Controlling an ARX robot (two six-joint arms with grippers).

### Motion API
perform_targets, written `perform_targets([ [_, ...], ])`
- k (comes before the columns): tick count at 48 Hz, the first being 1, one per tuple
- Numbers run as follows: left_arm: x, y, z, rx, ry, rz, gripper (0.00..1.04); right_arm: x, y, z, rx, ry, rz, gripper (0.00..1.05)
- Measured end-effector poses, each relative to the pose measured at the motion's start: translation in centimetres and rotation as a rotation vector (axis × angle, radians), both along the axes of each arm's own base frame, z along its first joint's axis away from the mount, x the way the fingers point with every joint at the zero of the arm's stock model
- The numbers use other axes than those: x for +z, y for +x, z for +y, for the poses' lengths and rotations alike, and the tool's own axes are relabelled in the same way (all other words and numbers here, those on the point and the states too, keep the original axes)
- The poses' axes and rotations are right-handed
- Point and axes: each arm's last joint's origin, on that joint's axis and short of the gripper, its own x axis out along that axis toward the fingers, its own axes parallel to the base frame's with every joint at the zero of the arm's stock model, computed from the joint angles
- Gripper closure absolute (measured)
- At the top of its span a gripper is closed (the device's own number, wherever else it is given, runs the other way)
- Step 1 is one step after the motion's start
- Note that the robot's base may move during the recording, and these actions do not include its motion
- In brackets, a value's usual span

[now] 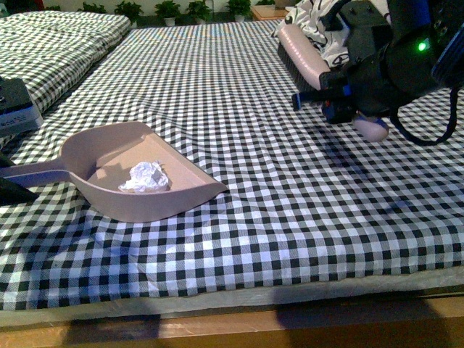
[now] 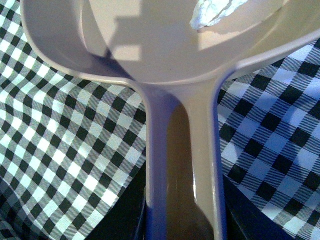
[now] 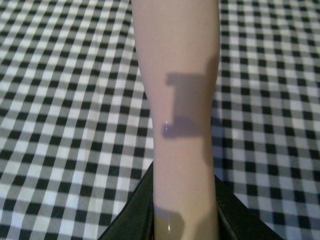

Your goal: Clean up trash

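The trash lies inside the dustpan, whose handle the left gripper clasps, while the right gripper, clenched on the brush, hangs far away from the dustpan's open mouth.

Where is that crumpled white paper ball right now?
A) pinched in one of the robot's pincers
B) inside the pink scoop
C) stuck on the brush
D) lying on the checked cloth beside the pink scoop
B: the front view shows the white paper wad resting inside the pink dustpan, and the left wrist view shows its edge in the pan too.
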Motion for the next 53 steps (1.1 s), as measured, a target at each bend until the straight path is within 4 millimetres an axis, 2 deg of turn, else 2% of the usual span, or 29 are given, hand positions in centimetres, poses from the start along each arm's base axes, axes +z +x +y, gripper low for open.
perform_targets([
  [8, 0.0, 0.0, 0.0, 0.000, 0.000, 0.000, 0.78, 1.4, 0.2, -0.8, -0.009, 0.045, -0.027, 0.85],
  [20, 0.0, 0.0, 0.0, 0.000, 0.000, 0.000, 0.78, 3.4, -0.7, -1.9, -0.015, 0.070, -0.068, 0.85],
  [25, 0.0, 0.0, 0.0, 0.000, -0.002, -0.001, 0.78, 3.5, -1.0, -2.3, -0.020, 0.072, -0.067, 0.85],
  [29, -0.3, 0.1, 0.0, 0.027, -0.083, -0.058, 0.78, 3.3, -1.1, -2.5, -0.023, 0.071, -0.060, 0.85],
  [39, -0.1, 0.6, -0.1, 0.195, -0.248, -0.074, 0.78, 3.1, -1.2, -2.7, -0.020, 0.076, -0.054, 0.85],
  [53, 0.0, 0.6, -0.2, 0.260, -0.300, -0.053, 0.78, 3.5, -1.2, -2.9, -0.025, 0.088, -0.065, 0.85],
])
